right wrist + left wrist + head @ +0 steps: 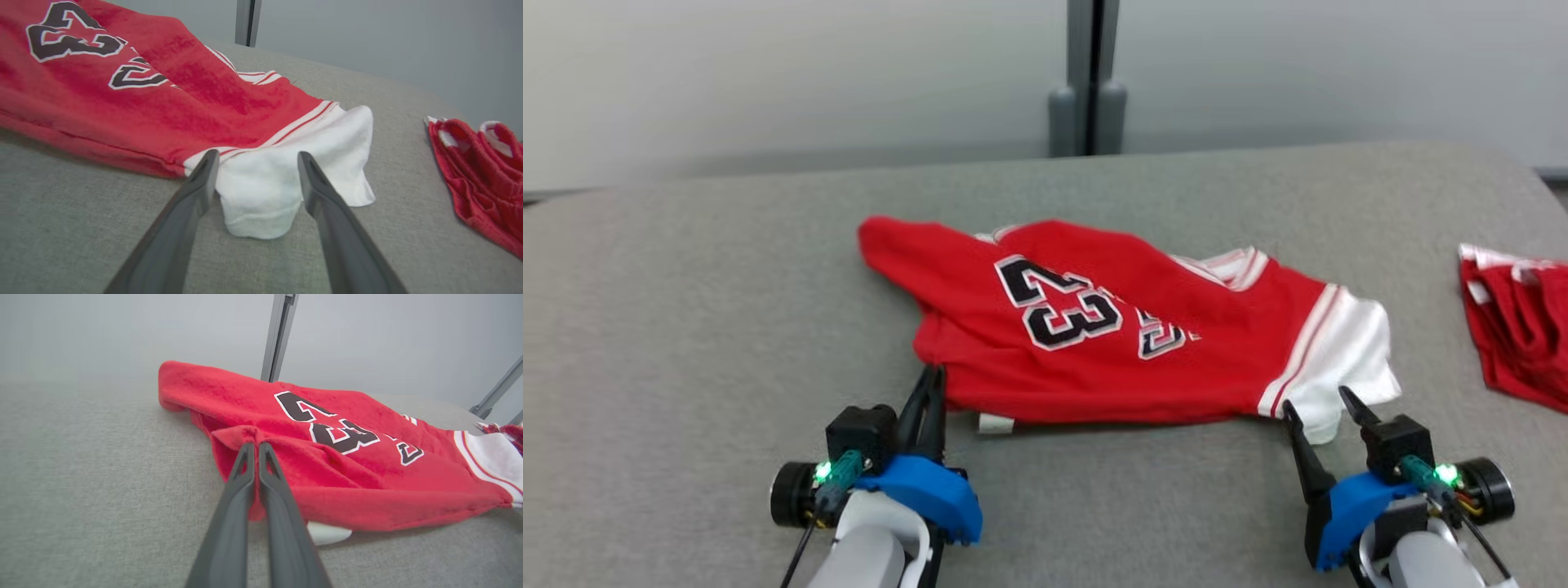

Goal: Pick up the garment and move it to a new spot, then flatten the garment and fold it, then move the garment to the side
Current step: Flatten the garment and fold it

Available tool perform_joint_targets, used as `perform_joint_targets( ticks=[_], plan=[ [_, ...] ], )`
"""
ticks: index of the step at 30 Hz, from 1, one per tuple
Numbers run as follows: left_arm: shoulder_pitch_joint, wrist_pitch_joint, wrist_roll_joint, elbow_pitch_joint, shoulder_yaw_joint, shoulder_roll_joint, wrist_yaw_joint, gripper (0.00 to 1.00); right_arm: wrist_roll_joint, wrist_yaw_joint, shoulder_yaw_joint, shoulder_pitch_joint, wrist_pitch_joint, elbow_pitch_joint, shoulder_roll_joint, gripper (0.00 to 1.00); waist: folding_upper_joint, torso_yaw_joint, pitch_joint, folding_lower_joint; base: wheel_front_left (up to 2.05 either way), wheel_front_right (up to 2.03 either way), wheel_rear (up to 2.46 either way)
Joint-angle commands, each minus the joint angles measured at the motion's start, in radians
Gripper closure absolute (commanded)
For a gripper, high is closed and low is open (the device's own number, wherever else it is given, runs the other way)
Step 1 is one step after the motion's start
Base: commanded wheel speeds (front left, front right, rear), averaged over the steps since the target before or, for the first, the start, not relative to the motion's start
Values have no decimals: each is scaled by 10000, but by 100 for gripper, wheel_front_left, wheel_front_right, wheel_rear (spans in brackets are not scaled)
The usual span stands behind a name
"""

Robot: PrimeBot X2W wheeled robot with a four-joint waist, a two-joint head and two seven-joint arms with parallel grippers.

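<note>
Operator: Report the status of the left gripper [930, 374].

Technician: It sits at the near left, low over the grey table surface [686, 343]. Both fingers are pressed together, with a raised fold of red cloth pinched between the tips. This is the near-left corner of the garment [1111, 335]. A small white tag [995, 423] lies on the surface just to the right of the fingers, under the garment's near edge.

Operator: Report the status of the right gripper [1315, 399].

Technician: It sits at the near right with its fingers spread wide and nothing gripped. The garment's white end [261, 192] lies on the surface between the two fingers. Contact with the fingers cannot be confirmed.

Operator: Give the garment's position.

Technician: It lies at the centre of the surface, just beyond both grippers. It is red with a black number 23 outlined in white, and it is loosely doubled over rather than flat. The red end points far left. The white end, edged with stripes, is at the near right.

Operator: List any other items.

Technician: A second red cloth [1519, 327] with white trim lies crumpled at the right edge, well apart from the garment. A grey post [1088, 82] stands against the pale wall beyond the far edge.
</note>
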Motion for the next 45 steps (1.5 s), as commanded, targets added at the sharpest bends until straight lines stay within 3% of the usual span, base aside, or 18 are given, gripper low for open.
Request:
perform_joint_targets(
  ticks=[1, 10, 14, 19, 30, 31, 32, 38, 45],
  plan=[
    [180, -4, 169, -240, 1, 3, -58, 100, -27, 1, -77, 208, -33, 48, 31, 0, 1, 155, -135, 0, 0, 0, 0],
    [1501, -6, 1020, -1874, 176, 2, -334, 100, -48, 1, -455, 835, -31, 116, 268, 0, 1, 1445, -843, 0, 0, 0, 0],
    [1780, -6, 1201, -1900, 323, 3, -296, 100, -88, 1, -506, 778, -31, 49, 315, 0, 1, 1633, -748, 0, 0, 0, 0],
    [1528, -6, 1322, -1455, 732, 12, -121, 100, -78, 1, -297, 475, -31, -31, 336, 0, 1, 1345, -471, 0, 0, 0, 0],
    [101, -9, 1232, 676, 2088, 210, 590, 100, 80, 1, -5, -54, -31, -317, 180, 0, 1, -84, 436, 0, 0, 0, 0],
    [-17, -15, 1266, 790, 2234, 258, 636, 58, 106, 1, 22, -80, -31, -346, 182, 0, 1, -185, 497, 0, 0, 0, 0],
    [-86, -16, 1220, 811, 2396, 253, 694, 0, 120, 1, 22, -84, -31, -356, 155, 0, 1, -243, 535, 0, 0, 0, 0],
    [239, -16, 1351, 70, 3322, 188, 929, 0, 241, 1, -125, 28, -31, -373, 63, 0, 1, -311, 492, 0, 0, 0, 0],
    [1149, -16, 1583, -680, 3704, 43, 493, 0, 215, 1, -265, 197, -31, -327, 175, 0, 1, -25, 182, 0, 0, 0, 0]
  ],
)
